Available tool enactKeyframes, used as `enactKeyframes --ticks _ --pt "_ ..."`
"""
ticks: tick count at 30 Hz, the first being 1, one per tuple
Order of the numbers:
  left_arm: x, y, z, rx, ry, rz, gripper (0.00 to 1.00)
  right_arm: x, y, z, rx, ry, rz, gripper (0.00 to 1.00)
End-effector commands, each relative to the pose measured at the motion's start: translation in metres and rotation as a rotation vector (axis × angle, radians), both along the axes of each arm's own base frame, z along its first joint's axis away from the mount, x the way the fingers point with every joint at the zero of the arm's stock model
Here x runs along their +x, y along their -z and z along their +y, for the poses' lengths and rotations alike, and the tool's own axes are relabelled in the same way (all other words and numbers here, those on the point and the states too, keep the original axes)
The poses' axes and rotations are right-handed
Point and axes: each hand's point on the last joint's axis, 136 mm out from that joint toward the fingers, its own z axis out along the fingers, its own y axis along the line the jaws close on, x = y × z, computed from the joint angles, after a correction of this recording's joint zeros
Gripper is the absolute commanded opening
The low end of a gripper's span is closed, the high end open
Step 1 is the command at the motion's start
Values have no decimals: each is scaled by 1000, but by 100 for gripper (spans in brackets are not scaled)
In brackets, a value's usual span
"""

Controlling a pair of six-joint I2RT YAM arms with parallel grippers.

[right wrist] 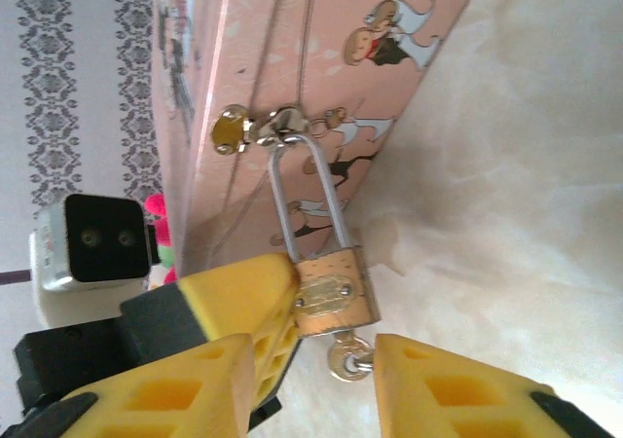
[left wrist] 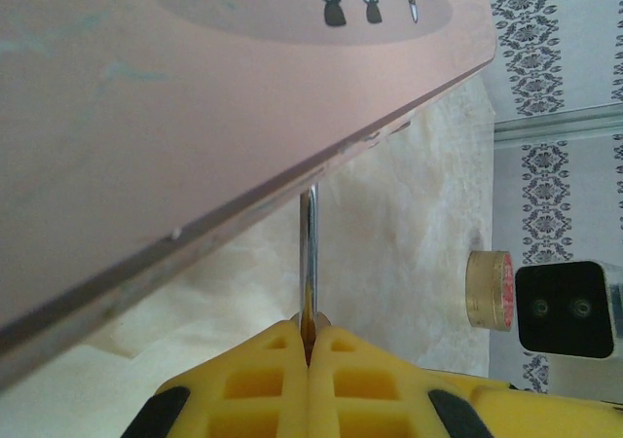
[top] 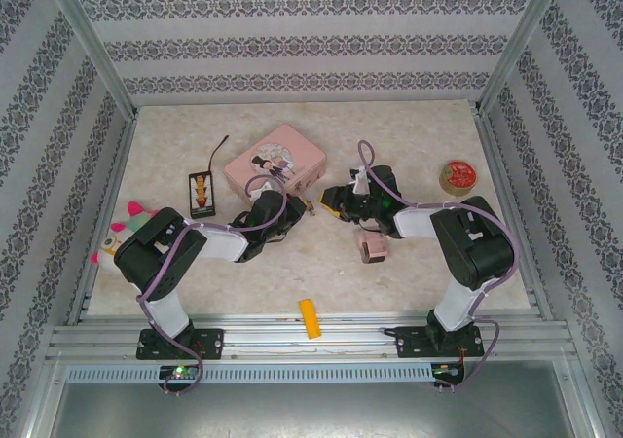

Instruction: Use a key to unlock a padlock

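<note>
At the tin [right wrist: 253, 88], left fingers [left wrist: 263, 370] clamp the padlock [right wrist: 336, 292], right fingers [right wrist: 458, 389] apart just short of the key [right wrist: 346, 360].

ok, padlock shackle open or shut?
Shut. In the right wrist view both shackle legs run into the padlock body, looped through the hasp on the tin; key inserted.

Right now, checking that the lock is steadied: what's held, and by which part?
The left gripper clamps the padlock by its shackle. The right gripper is open just short of the key, holding nothing.
</note>
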Motion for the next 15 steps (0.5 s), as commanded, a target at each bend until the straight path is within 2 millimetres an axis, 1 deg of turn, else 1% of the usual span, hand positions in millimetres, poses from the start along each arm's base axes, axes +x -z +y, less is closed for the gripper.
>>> enactKeyframes --ticks 1,4,6,7,12,15 --pt "-13 -3 -9 -39 45 16 0 5 1 -1 -29 -10 -23 35" --pt "-13 -2 -9 -42 43 16 0 8 3 3 -16 -24 -21 36" --pt "-12 -2 -10 -47 41 16 0 11 3 6 -2 -32 -16 41" --pt "-12 -3 -11 -50 42 15 0 12 3 7 4 -35 -15 41" --pt "-11 -2 -13 -64 42 18 0 16 6 14 23 -50 -5 41" --pt "-10 -1 -14 -68 42 22 0 16 3 21 36 -66 -7 39"
